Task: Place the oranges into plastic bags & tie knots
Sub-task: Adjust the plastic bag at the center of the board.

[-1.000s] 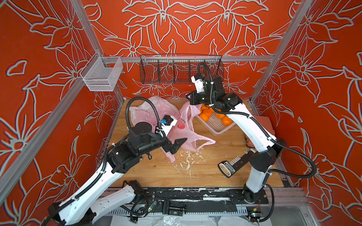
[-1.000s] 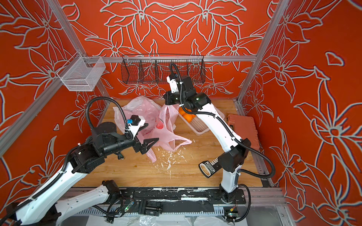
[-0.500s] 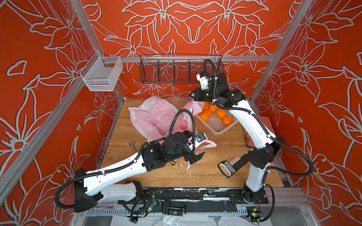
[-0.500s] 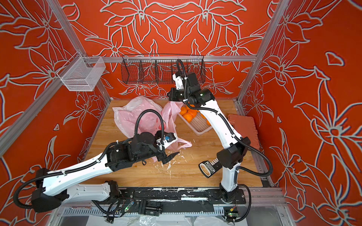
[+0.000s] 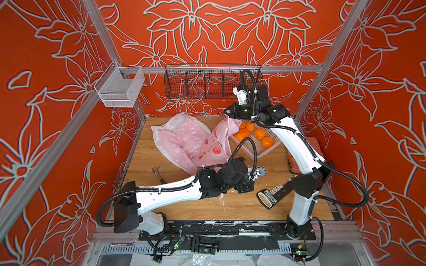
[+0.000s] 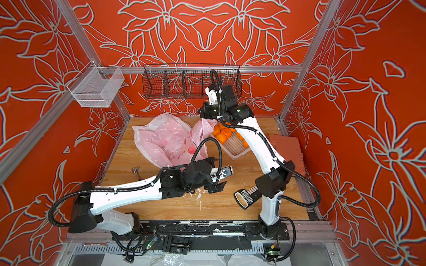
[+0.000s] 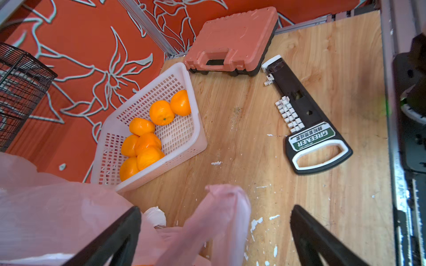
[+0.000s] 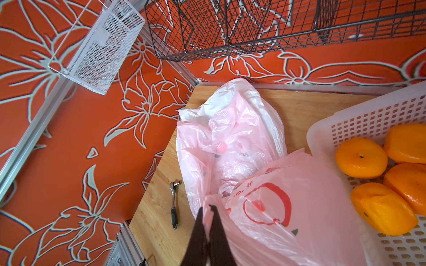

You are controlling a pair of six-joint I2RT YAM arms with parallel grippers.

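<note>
Notably, right wrist view shows right fingers pinching pink bag; left wrist view, left fingers wide astride handle.

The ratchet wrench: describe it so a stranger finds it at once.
Start at the wooden table. Beside the heap of pink plastic bags, on the side away from the basket, lies the ratchet wrench. It is the only small tool there, silver-headed with a dark handle.
</note>
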